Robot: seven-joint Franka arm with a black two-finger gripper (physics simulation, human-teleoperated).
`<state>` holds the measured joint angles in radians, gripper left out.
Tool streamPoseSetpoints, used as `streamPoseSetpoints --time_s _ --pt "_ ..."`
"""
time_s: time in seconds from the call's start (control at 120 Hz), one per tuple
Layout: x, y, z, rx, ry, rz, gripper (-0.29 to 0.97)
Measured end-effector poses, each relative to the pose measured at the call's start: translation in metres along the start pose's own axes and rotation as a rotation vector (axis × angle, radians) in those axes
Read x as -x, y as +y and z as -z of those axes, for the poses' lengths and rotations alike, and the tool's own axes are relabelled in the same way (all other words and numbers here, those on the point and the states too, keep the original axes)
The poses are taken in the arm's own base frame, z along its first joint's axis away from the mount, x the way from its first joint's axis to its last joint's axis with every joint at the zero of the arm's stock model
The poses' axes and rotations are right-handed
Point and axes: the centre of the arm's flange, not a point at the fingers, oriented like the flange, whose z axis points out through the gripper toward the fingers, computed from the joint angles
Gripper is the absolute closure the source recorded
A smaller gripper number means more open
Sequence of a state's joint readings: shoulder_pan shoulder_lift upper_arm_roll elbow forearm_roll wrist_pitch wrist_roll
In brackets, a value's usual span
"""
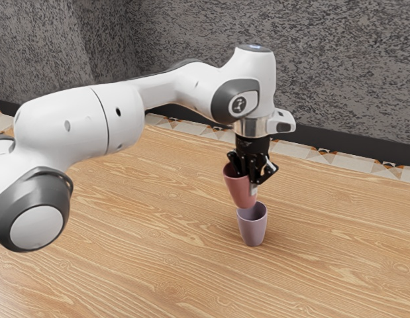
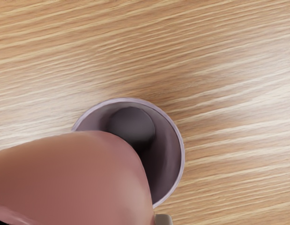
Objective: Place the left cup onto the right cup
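Note:
A dusty pink cup (image 1: 239,187) hangs tilted in the air, with my black gripper (image 1: 250,173) shut on its rim. Its base sits at the mouth of a lilac cup (image 1: 252,224) that stands upright on the wooden table (image 1: 125,265). In the wrist view the pink cup (image 2: 70,180) is a large blurred shape just under my hand, covering part of the lilac cup's (image 2: 170,140) open mouth. The lilac cup's dark inside and round rim show past it.
A rough grey wall (image 1: 337,59) with a dark skirting and a patterned tile strip (image 1: 337,156) runs behind the table. The wooden top stretches wide around both cups.

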<state>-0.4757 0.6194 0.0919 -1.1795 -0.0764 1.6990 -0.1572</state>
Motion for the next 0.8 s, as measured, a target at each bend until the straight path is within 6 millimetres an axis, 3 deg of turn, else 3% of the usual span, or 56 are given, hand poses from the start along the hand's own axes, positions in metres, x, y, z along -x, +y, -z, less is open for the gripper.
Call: streamPoseSetpoints --time_s 0.8 --pt "-0.016 0.011 -0.023 -0.002 -0.006 0.017 0.76"
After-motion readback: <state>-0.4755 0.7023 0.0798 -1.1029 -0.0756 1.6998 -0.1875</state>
